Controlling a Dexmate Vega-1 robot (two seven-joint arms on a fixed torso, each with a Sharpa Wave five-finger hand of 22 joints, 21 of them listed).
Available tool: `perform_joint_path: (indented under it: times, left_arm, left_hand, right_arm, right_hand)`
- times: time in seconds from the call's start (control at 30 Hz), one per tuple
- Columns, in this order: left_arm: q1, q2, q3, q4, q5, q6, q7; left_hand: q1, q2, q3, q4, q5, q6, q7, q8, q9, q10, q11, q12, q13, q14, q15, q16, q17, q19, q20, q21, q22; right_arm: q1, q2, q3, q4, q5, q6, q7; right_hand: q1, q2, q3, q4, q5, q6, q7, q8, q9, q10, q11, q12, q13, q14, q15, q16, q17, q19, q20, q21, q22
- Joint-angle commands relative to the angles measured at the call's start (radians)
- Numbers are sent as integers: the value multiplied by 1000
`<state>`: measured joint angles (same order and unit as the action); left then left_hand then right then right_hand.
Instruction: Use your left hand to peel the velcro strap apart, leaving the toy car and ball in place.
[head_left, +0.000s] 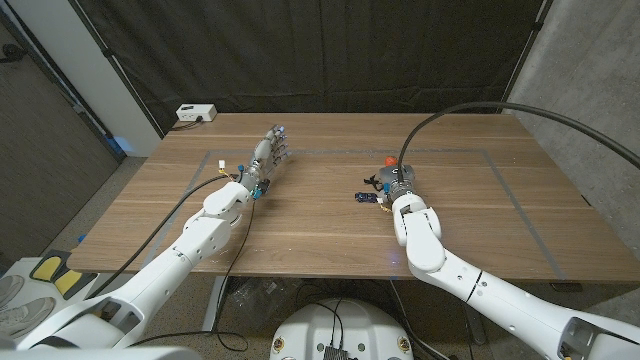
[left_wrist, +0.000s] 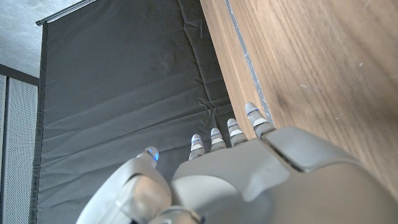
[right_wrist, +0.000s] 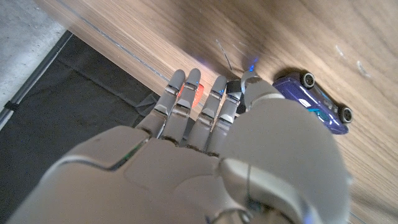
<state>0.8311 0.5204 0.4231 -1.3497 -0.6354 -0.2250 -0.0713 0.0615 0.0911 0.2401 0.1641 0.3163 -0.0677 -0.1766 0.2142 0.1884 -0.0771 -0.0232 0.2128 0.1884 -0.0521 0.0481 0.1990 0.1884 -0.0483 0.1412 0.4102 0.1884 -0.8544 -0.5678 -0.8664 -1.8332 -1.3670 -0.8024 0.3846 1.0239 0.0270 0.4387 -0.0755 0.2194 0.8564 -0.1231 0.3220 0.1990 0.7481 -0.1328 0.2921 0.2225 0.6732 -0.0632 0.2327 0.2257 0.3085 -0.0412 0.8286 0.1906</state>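
My left hand (head_left: 266, 160) stands at the far left of the table with its fingers stretched and apart, holding nothing; the left wrist view shows its fingertips (left_wrist: 214, 138) reaching toward the table's far edge. Well to its right stands my right hand (head_left: 400, 182), fingers bent and close together. A black velcro strap (head_left: 373, 183) lies against its thumb side, and a dark bit of strap (right_wrist: 233, 87) shows between thumb and finger. I cannot tell whether it is pinched. The blue toy car (head_left: 365, 197) (right_wrist: 314, 102) lies just nearer. The orange-red ball (head_left: 389, 159) (right_wrist: 189, 94) sits beyond the fingertips.
Thin tape lines (head_left: 500, 170) mark a rectangle on the wooden table (head_left: 300, 235). A white box (head_left: 195, 113) sits behind the far left corner. A black curtain (head_left: 330, 55) hangs behind the table. A black cable (head_left: 470, 108) arcs over the right arm.
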Motion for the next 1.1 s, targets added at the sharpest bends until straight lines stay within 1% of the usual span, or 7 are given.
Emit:
perform_joint_path:
  times: [0.03, 0.1, 0.23, 0.4, 0.77, 1.03, 1.1]
  left_arm:
    - [3, 1, 0, -8, 1, 1, 2]
    - [4, 2, -1, -9, 0, 1, 2]
    - [5, 3, -1, -9, 0, 1, 2]
    - [4, 4, 0, -8, 1, 2, 1]
    - [-11, 4, 19, 2, 34, -17, -13]
    - [-26, 16, 41, -12, 114, -70, -5]
    - [-25, 25, 45, -27, 143, -73, 13]
  left_hand:
    - [-9, 13, -3, 0, 9, 4, -2, -2, 3, 5, -2, 0, 2, 10, 4, 0, 3, 3, 3, -4, 5]
    - [-9, 13, -4, 0, 9, 2, -2, -4, 3, 5, -1, -1, 2, 10, 3, 0, 3, 4, 3, -4, 5]
    - [-10, 13, -5, 0, 10, 3, -3, -4, 3, 4, -1, -1, 2, 9, 3, -1, 3, 4, 2, -5, 5]
    - [-10, 13, -6, -1, 10, 4, -3, -5, 3, 3, -1, -2, 2, 10, 2, -1, 3, 4, 1, -5, 5]
    - [1, 12, -3, -10, 12, 2, -10, -8, 3, 1, -9, -4, 2, 5, -6, -4, 2, 3, -10, -9, 4]
    - [258, -5, 82, -186, -19, 139, 20, 33, 1, 104, -30, 15, 2, 52, -29, 1, -5, 25, -21, -26, 1]
    - [297, -11, 91, -213, -32, 172, 25, 40, 1, 138, -33, 21, 3, 83, -39, 7, -4, 25, -23, -29, 3]
  right_arm:
    - [5, -15, -1, 3, 91, -14, -13]
    - [6, -16, -3, 5, 96, -17, -20]
    - [8, -17, -10, 7, 101, -26, -41]
    - [10, -20, -18, 8, 109, -33, -58]
    - [-34, -11, 20, -26, 220, -35, -267]
    - [-28, 1, 11, -35, 243, -40, -370]
    - [-29, 9, 15, -32, 259, -39, -403]
  right_hand:
    - [12, 22, -1, -1, 0, 45, 8, 21, 7, 34, -5, 6, -2, 32, -168, 17, 8, 13, -48, 9, 0]
    - [17, 31, -8, -10, -4, 100, 15, 41, 8, 58, -16, 11, -4, 47, -168, 20, 7, 13, -47, 14, 0]
    - [33, 47, -9, -22, -7, 138, 15, 55, 8, 89, -25, 19, -5, 75, -172, 28, 8, 22, -50, 23, 0]
    - [43, 54, -8, -30, -8, 150, 23, 59, 8, 99, -33, 21, -3, 82, -174, 30, 8, 22, -51, 27, 1]
    - [49, 62, -17, -37, -11, 168, 26, 63, 7, 122, -41, 26, -3, 91, -172, 30, 8, 26, -57, 35, 2]
    - [50, 65, -22, -41, -11, 182, 24, 65, 6, 142, -42, 31, -2, 100, -172, 28, 5, 29, -55, 41, 2]
    - [50, 66, -24, -41, -11, 184, 24, 65, 5, 149, -41, 33, -2, 106, -173, 29, 5, 30, -55, 42, 2]
